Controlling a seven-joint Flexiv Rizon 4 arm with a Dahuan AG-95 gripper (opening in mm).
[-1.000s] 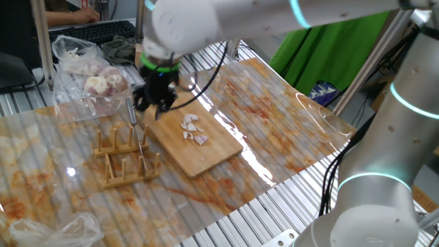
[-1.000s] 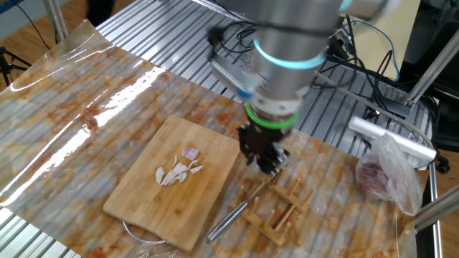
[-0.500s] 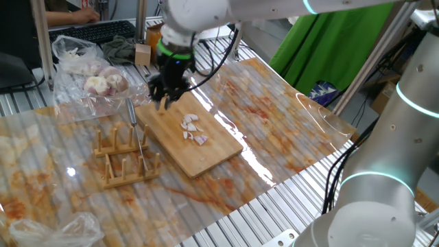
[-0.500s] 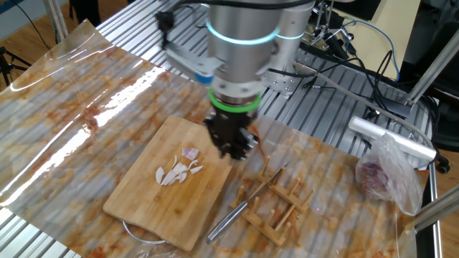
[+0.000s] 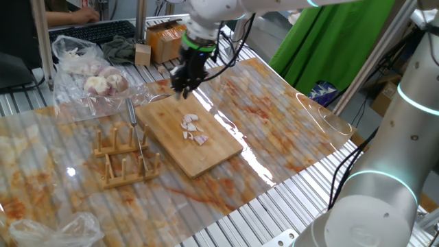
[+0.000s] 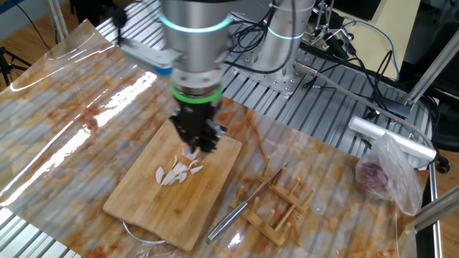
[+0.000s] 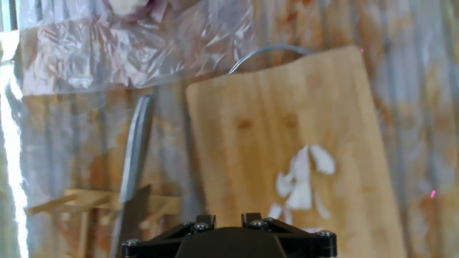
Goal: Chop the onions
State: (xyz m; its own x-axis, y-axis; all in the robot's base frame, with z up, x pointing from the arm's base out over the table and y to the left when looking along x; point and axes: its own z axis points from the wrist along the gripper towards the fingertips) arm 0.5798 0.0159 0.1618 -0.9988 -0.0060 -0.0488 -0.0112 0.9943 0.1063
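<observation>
Since one second ago my arm has travelled away from the rack (image 5: pixel 127 159) and the knife (image 6: pixel 240 209), across the board (image 5: pixel 192 137), and my gripper (image 5: pixel 185 86) now hangs above the far part of the board. In the other fixed view the gripper (image 6: pixel 197 140) is over the board (image 6: pixel 143 201), just beside the onions (image 6: pixel 179 170) and partly in front of them. Nothing else has changed place: board, rack, knife and onions lie as before.

About my fingers I cannot tell how far they are apart. In both fixed views they show only as a dark bunch, and in the hand view only the black base of the gripper shows at the bottom edge. I see nothing held between them, and they touch nothing.

Going from large to small: the table (image 5: pixel 288 130) is covered with a clear sheet marked with orange stains. The board (image 7: pixel 287 143) lies on it, and its metal loop points toward the bag (image 7: pixel 129 43). The rack (image 6: pixel 280 208) stands beside the board, and the knife (image 7: pixel 135 154) rests on it, handle toward the bag (image 5: pixel 86 72). The onions (image 5: pixel 192 129) lie in a small group near the middle of the board; in the hand view the onions (image 7: pixel 301 183) are pale slices, close together.
</observation>
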